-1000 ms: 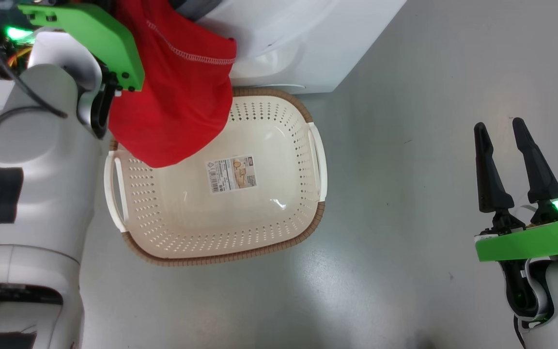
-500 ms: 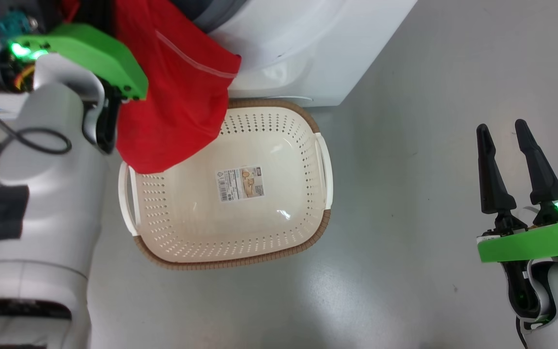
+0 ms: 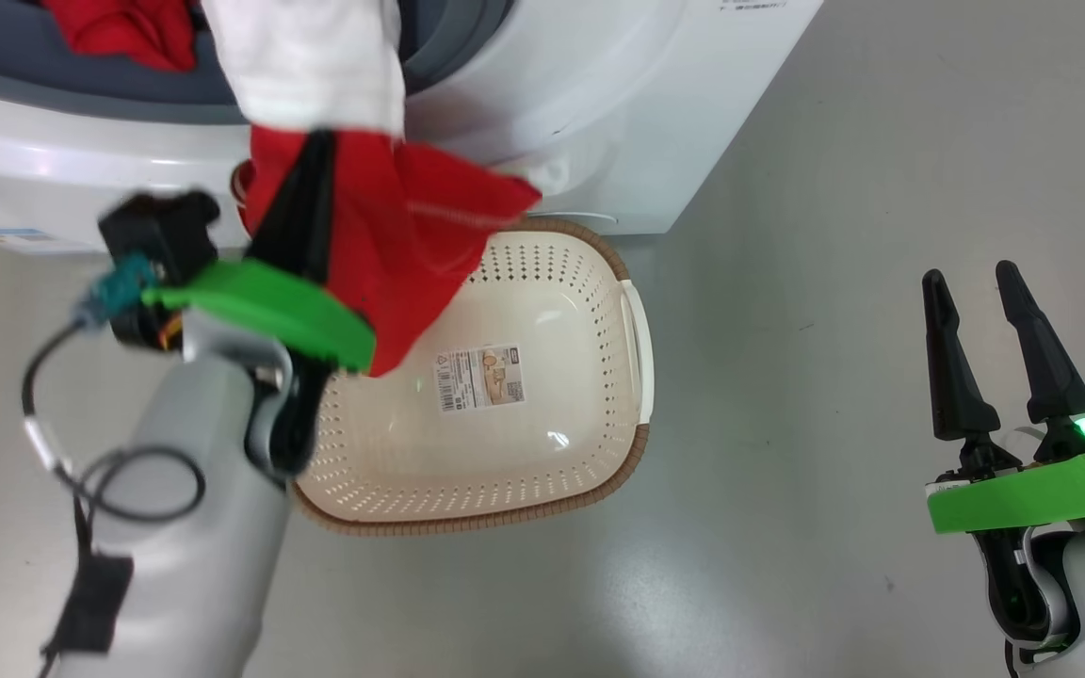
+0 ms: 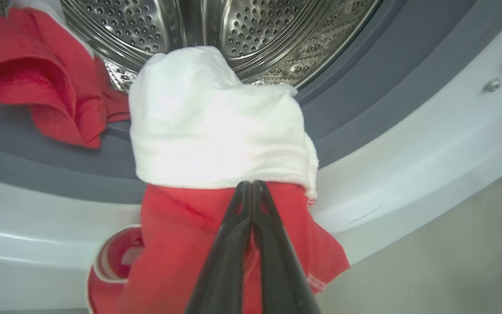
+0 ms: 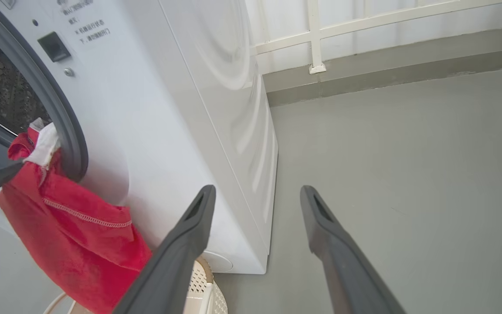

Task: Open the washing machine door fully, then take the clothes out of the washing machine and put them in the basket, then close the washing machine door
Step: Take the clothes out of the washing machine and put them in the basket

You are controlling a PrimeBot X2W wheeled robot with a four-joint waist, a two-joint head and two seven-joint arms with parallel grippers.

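Note:
My left gripper [image 3: 316, 141] [image 4: 247, 185] is shut on a red garment [image 3: 411, 245] [image 4: 177, 244] [image 5: 72, 244] just outside the washing machine [image 3: 599, 94] [image 5: 168, 109]. The garment hangs over the far left corner of the basket [image 3: 590, 471] [image 5: 201, 292]. A white piece [image 3: 307, 66] [image 4: 216, 126] stretches from it back over the grey rubber ring [image 4: 364, 87] toward the steel drum [image 4: 233, 30]. Another red garment [image 3: 119, 28] [image 4: 37, 87] lies on the ring. My right gripper [image 3: 968, 268] [image 5: 257, 192] stands open over the floor, holding nothing. The door is out of view.
The basket stands on the grey floor [image 3: 787, 377] right against the machine's front, with a label sticker [image 3: 478, 375] on its bottom. A wall with a white frame [image 5: 316, 39] runs behind the machine. Open floor lies to the right.
The head camera has shifted. My left arm has pulled back from the drum toward the basket, drawing the red garment out; the white piece now trails from the opening. The right gripper keeps its pose.

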